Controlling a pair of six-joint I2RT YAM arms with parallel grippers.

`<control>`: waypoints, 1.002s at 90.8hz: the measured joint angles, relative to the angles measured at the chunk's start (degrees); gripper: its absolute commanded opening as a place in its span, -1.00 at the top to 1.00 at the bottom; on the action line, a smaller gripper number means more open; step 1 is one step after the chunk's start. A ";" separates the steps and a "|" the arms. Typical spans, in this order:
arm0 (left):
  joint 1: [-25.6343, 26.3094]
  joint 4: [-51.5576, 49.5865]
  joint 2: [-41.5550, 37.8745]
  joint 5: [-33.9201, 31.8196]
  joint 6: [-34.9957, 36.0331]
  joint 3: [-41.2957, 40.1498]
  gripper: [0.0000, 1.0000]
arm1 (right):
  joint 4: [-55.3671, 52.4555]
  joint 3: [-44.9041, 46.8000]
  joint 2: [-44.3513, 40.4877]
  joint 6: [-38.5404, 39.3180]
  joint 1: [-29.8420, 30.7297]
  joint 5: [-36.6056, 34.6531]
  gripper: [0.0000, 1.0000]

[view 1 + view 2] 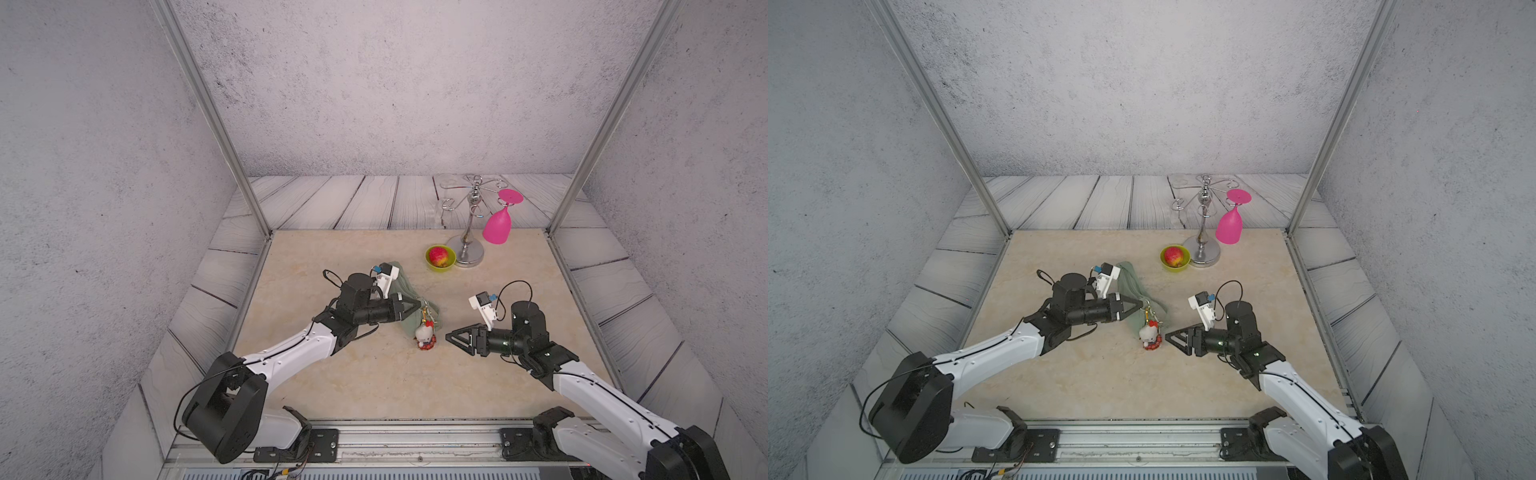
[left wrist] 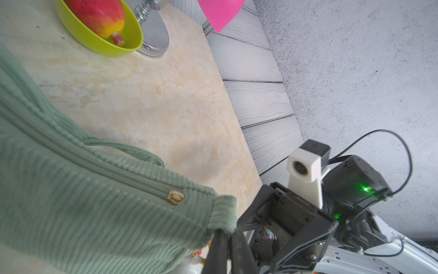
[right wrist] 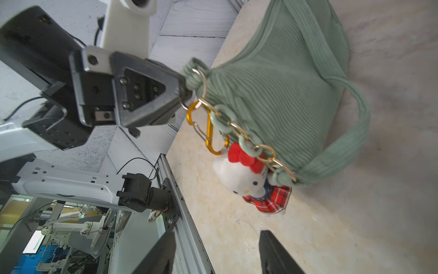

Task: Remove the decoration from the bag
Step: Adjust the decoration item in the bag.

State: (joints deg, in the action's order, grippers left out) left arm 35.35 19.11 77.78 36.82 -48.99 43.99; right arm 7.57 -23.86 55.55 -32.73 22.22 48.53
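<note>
Decoration (image 3: 246, 176) is hanging in the air, head against the near end of the bag (image 3: 284, 90) and partly tucked under the bag's green-and-gold chain (image 3: 246, 140). Its gold clasp (image 3: 208, 132) runs up towards the ring (image 3: 201, 78) at the bag's corner, though I can't make out exactly which link it's hooked through. That's right where my left gripper (image 3: 183, 95) sits, jaws together on the bag's corded end loop. Right gripper (image 3: 216, 233) is just beside the doll, jaws apart, nothing in them.

Here's what worries me. If I grab the plush and simply pull, the clasp's gate likely won't open, so the whole soft bag drags along or slips out of the left grip. The chain lies across the doll, so closing low could pinch a link too and tangle everything. And going for the clasp itself puts my right fingers very near the left jaws, so a bump there is likely. The bowl (image 1: 439, 266) is well apart, no concern
</note>
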 measured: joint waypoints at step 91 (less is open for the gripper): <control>-0.15 0.59 0.09 0.37 -1.99 2.45 1.00 | 24.81 -3.54 20.37 -9.55 7.63 0.22 1.00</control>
State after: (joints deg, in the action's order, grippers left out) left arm 35.20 19.70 77.87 37.19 -50.98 46.44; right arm 32.38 -27.40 75.92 -42.28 29.85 48.75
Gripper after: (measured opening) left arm 0.071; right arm 0.073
